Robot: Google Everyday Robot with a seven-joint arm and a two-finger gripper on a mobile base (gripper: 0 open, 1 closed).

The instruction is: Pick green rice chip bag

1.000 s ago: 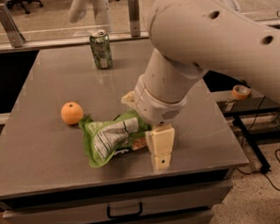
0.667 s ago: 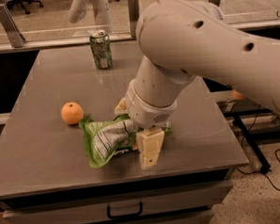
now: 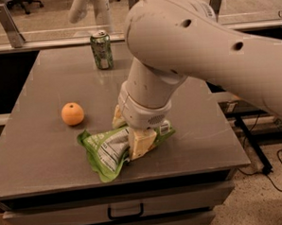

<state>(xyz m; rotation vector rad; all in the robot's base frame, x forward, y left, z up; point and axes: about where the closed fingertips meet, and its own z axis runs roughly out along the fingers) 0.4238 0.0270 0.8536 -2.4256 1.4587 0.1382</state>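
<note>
The green rice chip bag (image 3: 105, 151) lies crumpled on the grey table (image 3: 45, 91) near its front edge, white nutrition label facing up. My gripper (image 3: 130, 131) reaches down from the big white arm (image 3: 199, 50) onto the right half of the bag. One cream finger (image 3: 141, 142) presses on the bag's near side and the other finger (image 3: 117, 119) shows behind the bag's far side. The jaws stand apart with the bag between them. The bag's right end is partly hidden under the wrist.
An orange (image 3: 72, 113) sits on the table left of the bag. A green-and-white drink can (image 3: 101, 50) stands at the back of the table. A drawer with a handle (image 3: 125, 212) is under the front edge. Cables lie on the floor at the right.
The arm has moved left and down onto the bag. The near finger, which was right of the bag, now rests on it, and the two fingers look closer together.
</note>
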